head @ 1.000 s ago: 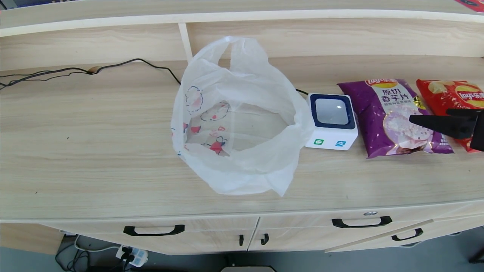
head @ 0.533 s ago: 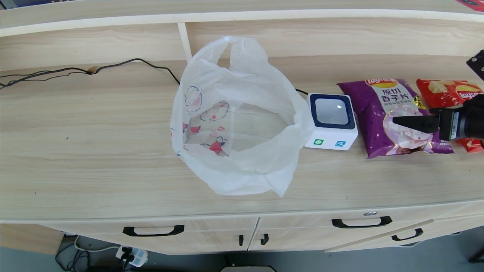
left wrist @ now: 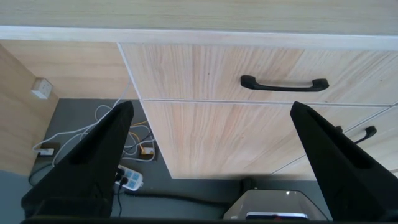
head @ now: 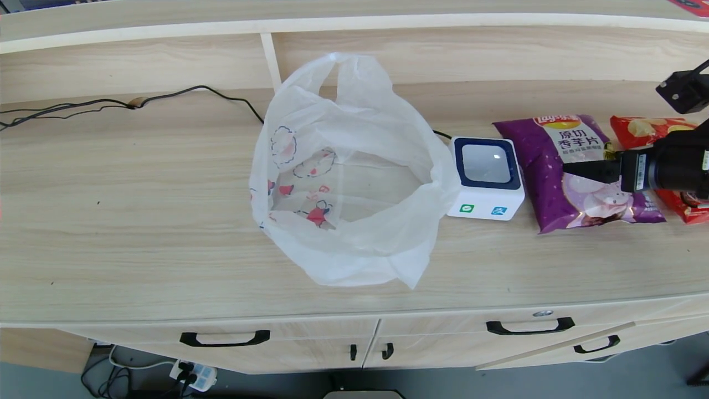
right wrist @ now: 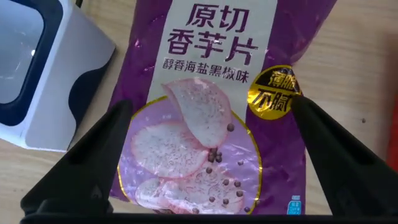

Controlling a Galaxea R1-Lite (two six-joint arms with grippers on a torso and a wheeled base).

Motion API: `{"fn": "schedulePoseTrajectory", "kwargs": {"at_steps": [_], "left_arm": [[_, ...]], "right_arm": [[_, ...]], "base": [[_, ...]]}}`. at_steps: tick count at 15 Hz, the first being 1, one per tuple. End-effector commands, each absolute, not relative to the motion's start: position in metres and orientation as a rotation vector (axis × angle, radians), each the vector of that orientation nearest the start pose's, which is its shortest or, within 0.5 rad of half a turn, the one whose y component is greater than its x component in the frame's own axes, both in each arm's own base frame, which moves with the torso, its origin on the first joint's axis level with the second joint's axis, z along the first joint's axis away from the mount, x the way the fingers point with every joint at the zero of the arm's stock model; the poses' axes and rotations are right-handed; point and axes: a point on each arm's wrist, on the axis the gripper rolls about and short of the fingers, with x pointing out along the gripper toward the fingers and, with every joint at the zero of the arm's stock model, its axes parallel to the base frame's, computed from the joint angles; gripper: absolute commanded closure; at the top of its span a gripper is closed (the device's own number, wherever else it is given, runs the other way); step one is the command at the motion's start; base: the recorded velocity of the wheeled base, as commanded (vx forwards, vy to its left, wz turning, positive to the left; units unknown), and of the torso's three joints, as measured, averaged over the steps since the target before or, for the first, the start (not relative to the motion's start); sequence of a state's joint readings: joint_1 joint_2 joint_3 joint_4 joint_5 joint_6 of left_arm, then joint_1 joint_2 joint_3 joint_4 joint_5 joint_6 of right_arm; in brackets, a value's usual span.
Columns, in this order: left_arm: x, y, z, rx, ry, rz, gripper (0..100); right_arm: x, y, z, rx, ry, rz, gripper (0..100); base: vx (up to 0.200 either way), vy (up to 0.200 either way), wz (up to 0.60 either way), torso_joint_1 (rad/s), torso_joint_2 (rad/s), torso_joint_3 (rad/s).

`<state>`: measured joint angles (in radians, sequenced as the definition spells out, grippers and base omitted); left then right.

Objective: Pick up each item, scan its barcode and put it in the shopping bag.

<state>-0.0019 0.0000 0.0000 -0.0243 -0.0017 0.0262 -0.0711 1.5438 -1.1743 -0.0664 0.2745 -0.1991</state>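
A purple chip bag point(head: 545, 183) lies flat on the wooden counter point(head: 138, 221), right of the white scanner point(head: 486, 177). A red chip bag point(head: 637, 130) lies beside it at the far right, partly hidden by my right arm. My right gripper point(head: 576, 169) hovers over the middle of the purple bag; in the right wrist view it point(right wrist: 210, 104) is open, its fingers straddling the purple bag point(right wrist: 211, 68). The white plastic shopping bag point(head: 343, 166) stands open left of the scanner. My left gripper point(left wrist: 211, 106) is open in front of the counter, facing the drawers.
A black cable point(head: 210, 91) runs along the back of the counter behind the shopping bag. A raised shelf wall point(head: 443, 55) bounds the far side. Drawers with black handles point(left wrist: 284, 84) sit under the front edge. The scanner point(right wrist: 37, 93) is close beside the purple bag.
My right arm has moved left from the counter's right edge and slightly toward the back, bringing its gripper over the purple bag. The bags and scanner have stayed in place.
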Motion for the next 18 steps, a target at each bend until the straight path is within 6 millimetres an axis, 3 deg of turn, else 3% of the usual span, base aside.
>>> {"fn": "schedulePoseTrajectory", "kwargs": {"at_steps": [1, 7, 17, 18], "left_arm": [[-0.023, 0.0, 0.078, 0.026, -0.023, -0.003, 0], [-0.023, 0.0, 0.078, 0.026, -0.023, -0.003, 0], [-0.023, 0.0, 0.078, 0.026, -0.023, -0.003, 0], [-0.023, 0.0, 0.078, 0.026, -0.023, -0.003, 0]], "right_arm": [[0.292, -0.015, 0.275, -0.144, 0.283, 0.227, 0], [0.315, -0.023, 0.273, -0.154, 0.255, 0.162, 0], [0.327, -0.019, 0.264, -0.159, 0.259, 0.187, 0], [0.328, -0.019, 0.263, -0.155, 0.261, 0.192, 100]], "base": [[0.0, 0.0, 0.0, 0.0, 0.0, 0.0], [0.0, 0.0, 0.0, 0.0, 0.0, 0.0], [0.0, 0.0, 0.0, 0.0, 0.0, 0.0], [0.0, 0.0, 0.0, 0.0, 0.0, 0.0]]}}
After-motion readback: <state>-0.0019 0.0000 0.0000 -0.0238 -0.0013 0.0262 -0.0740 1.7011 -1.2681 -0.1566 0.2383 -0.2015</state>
